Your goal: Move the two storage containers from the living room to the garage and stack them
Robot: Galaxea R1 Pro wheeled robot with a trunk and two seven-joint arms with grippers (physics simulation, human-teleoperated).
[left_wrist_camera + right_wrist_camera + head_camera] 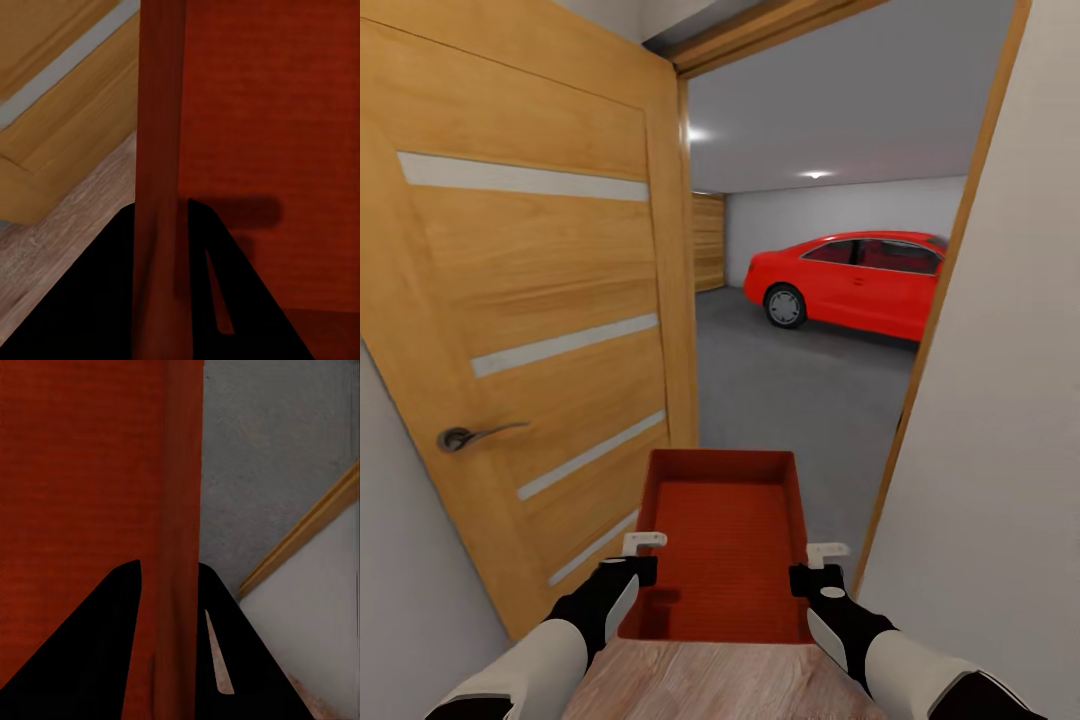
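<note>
Both sets of jaws are pinching walls of the one orange-red bin [725, 530]: the left gripper [637, 560] has its fingers closed on the bin's left long wall near the near corner, one finger inside and one outside, and the left wrist view shows that wall [157, 187] running between the two dark fingers [90, 300]. Left of it stands an open wooden door [530, 300] with pale horizontal strips and a grey lever handle [470, 435]. The bin is held level in the air between the arms, open side up, its near end above the light wood plank floor [710, 685] and its far end reaching into the doorway, over the dark grey concrete floor [800, 400] of the garage. Through the doorway a red car [850, 280] stands well away by the pale back wall. The right gripper [820, 565] clamps the bin's right long wall near the near corner in the same way; the right wrist view shows the wall [180, 510] between its fingers [82, 660], with concrete and the wooden door frame [300, 540] beyond. A pale wall [1000, 450] closes the right side.
</note>
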